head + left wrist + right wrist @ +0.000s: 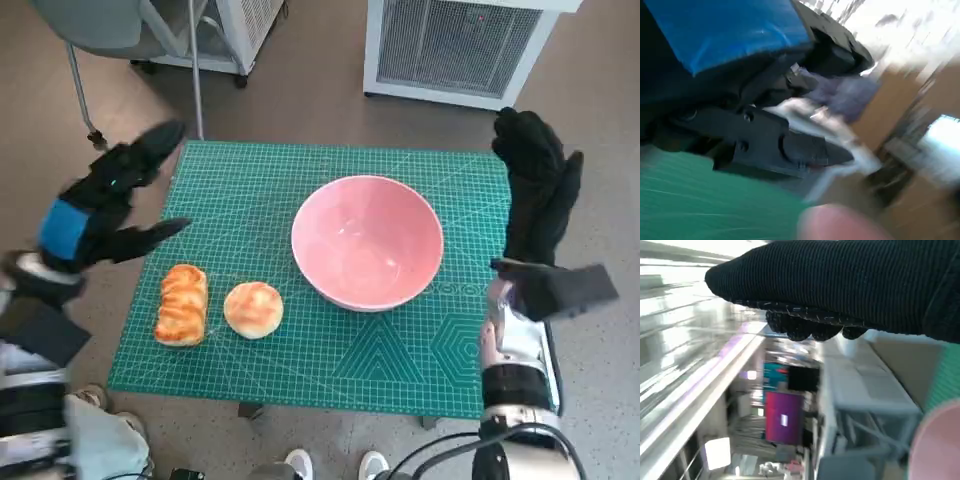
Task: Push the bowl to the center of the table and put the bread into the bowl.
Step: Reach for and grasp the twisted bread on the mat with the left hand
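A pink bowl (367, 241) stands empty on the green cutting mat (250, 180), a little right of the middle. Two breads lie near the mat's front left: a long glazed loaf (181, 304) and a round bun (253, 309). My left hand (105, 205) hovers over the mat's left edge, well behind the loaf, fingers spread and holding nothing. My right hand (538, 200) is raised at the mat's right edge, beside the bowl, fingers extended and empty. The right wrist view shows the glove (850, 285) and a slice of the bowl's rim (937, 445).
A white slatted unit (455, 45) stands behind the table, and a chair's metal legs (196, 70) stand at the back left. A person's shoes (330, 465) show under the table's front edge. The left wrist view is blurred.
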